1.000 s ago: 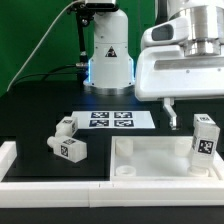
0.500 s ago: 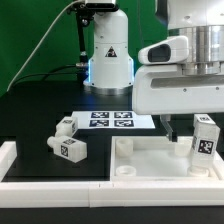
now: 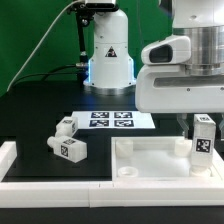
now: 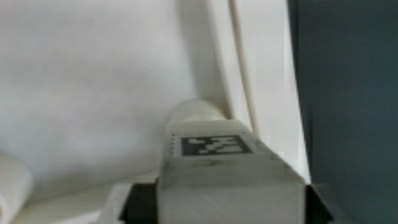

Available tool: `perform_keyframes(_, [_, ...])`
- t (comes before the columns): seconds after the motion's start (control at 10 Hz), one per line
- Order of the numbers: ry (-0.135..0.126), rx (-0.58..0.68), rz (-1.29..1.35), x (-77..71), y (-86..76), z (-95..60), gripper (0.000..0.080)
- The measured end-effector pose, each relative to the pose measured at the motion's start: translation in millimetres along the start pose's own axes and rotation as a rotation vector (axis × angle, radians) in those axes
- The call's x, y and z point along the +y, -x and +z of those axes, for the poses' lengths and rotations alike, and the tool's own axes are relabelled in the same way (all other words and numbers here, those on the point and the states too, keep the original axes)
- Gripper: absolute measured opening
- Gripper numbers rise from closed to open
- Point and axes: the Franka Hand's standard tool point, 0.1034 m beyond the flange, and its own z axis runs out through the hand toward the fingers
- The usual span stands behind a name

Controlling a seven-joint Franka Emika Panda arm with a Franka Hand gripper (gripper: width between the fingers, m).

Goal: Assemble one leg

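The leg [image 3: 204, 136] is a chunky white peg with black-and-white tags. It stands upright on the right part of the large white rimmed panel [image 3: 150, 165]. My gripper [image 3: 201, 128] has come down over it. In the wrist view the leg [image 4: 222, 160] fills the space between my two dark fingers [image 4: 151, 200], which lie against both of its sides with no gap showing. My gripper [image 4: 231, 205] is closing on the leg. Two more legs [image 3: 70, 148] lie on the black table at the exterior view's left.
The marker board [image 3: 112, 120] lies on the table behind the panel. The robot's white base [image 3: 108, 55] stands at the back. A white rail [image 3: 8, 160] runs along the front left edge. A raised round boss [image 3: 125, 172] sits on the panel.
My gripper has moved down, from beside the upright leg to around it. The upright leg has turned a little, and the two lying legs have stayed in place.
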Motion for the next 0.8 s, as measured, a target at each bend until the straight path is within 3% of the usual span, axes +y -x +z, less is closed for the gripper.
perform_keyframes(0.4, [0.0, 0.0, 0.253, 0.2, 0.1, 0.5, 0.0288])
perform_keyframes(0.7, [0.009, -0.005, 0.664, 1.2, -6.9, 1.7, 0.0288])
perform_keyframes(0.8, [-0.006, -0.013, 0.839, 1.6, -8.6, 2.0, 0.0288])
